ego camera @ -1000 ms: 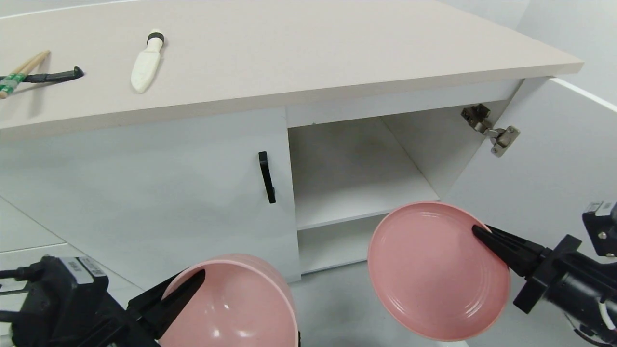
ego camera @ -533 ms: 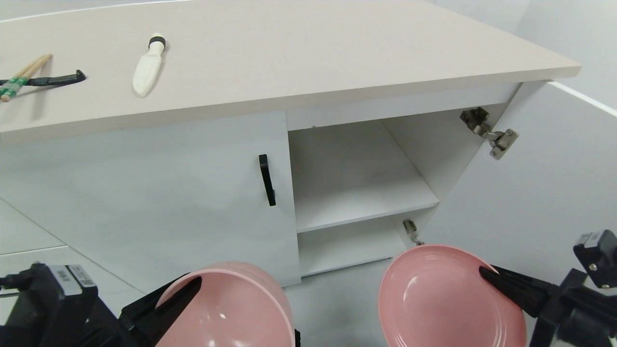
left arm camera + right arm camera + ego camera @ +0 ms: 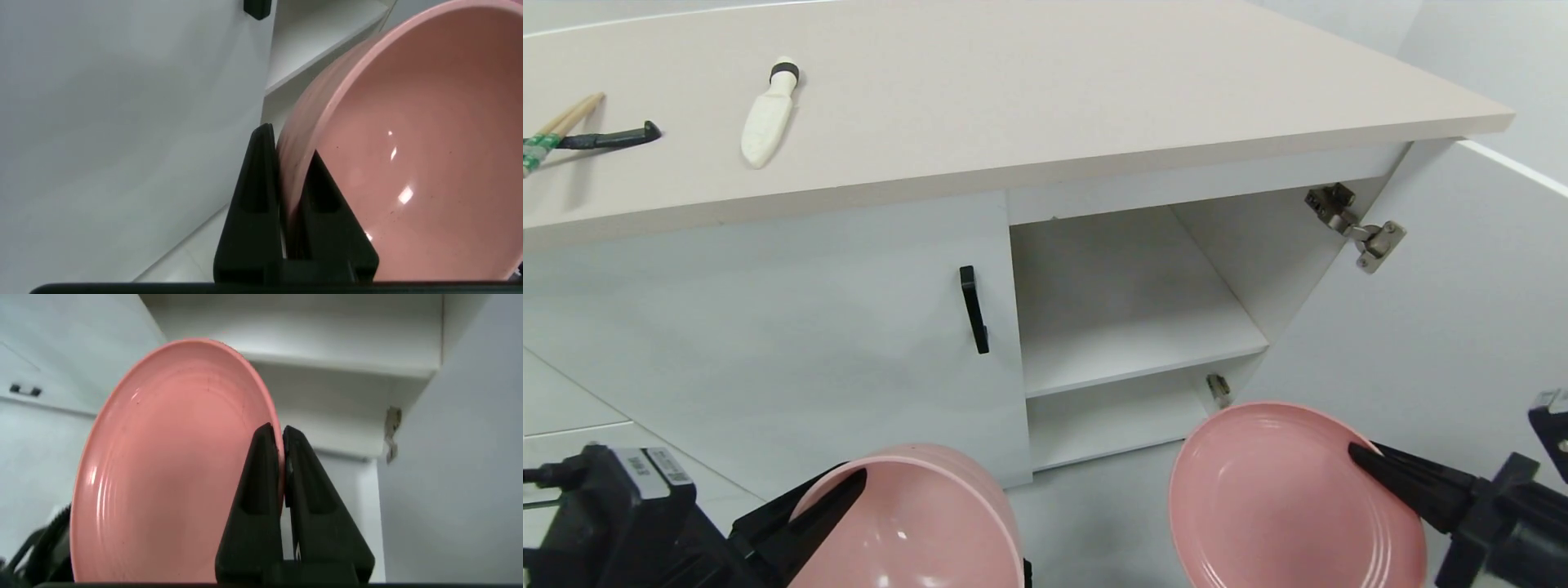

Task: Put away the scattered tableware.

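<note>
Before the open cabinet (image 3: 1131, 322), left gripper (image 3: 288, 151) clamped on pink bowl (image 3: 931, 531) rim, right gripper (image 3: 283, 434) pinching pink plate (image 3: 1274, 498) rim

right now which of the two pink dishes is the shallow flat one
The flat round pink plate, pinched at its rim by the right gripper. The other, in the left gripper, is a deep round pink bowl.

My left claw (image 3: 845, 483) holds the bowl (image 3: 931, 531) at 7 o'clock. My right claw (image 3: 1361, 455) holds the plate (image 3: 1274, 498) at 5 o'clock, well apart from it. The open cupboard's shelf (image 3: 1135, 343) lies at 12, behind the plate, with the shut door (image 3: 768, 327) at 11 and the swung door (image 3: 1437, 327) at 2. On the countertop (image 3: 1054, 90) above, 1 knife (image 3: 766, 118) sits at 11, and the chopsticks (image 3: 556, 126) touch a slim tool (image 3: 609, 137) at 10.
</note>
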Tool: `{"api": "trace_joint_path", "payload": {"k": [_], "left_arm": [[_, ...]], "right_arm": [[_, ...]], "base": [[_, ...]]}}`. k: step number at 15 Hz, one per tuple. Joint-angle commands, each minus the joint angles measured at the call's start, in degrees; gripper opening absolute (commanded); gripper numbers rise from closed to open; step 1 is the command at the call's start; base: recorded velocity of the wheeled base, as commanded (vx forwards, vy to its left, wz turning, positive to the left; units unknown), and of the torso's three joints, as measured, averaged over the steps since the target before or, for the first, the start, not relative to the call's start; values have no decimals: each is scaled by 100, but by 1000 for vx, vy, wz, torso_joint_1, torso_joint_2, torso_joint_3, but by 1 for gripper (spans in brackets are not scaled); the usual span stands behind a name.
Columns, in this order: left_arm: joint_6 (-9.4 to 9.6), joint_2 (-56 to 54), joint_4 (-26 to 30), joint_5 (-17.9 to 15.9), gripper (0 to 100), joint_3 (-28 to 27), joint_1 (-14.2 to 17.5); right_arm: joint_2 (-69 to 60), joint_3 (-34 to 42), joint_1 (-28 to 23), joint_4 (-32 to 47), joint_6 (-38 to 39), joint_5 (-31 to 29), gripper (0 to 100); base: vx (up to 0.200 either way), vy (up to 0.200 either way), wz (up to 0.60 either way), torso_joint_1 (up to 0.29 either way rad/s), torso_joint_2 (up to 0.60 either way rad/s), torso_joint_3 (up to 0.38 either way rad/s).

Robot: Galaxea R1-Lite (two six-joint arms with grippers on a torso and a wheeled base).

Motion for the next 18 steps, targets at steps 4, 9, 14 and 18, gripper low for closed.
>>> {"api": "trace_joint_path", "payload": {"k": [4,9,14,18], "left_arm": [[10,-257,-29,-17,0,1,-4],[10,-424,-11,-26,0,1,-4],[265,-564,305,-26,0,1,-21],[292,-652,472,-35,0,1,-21]], "right_arm": [[3375,11,414,-3093,40,-199,0],[3744,-279,748,-3111,330,-673,0],[4324,-1017,1144,-3111,883,-673,0],[4605,-1448,1100,-3111,901,-814,0]], "base": [[0,0,0,0,0,0],[0,0,0,0,0,0],[120,0,0,2,1,0],[0,0,0,0,0,0]]}}
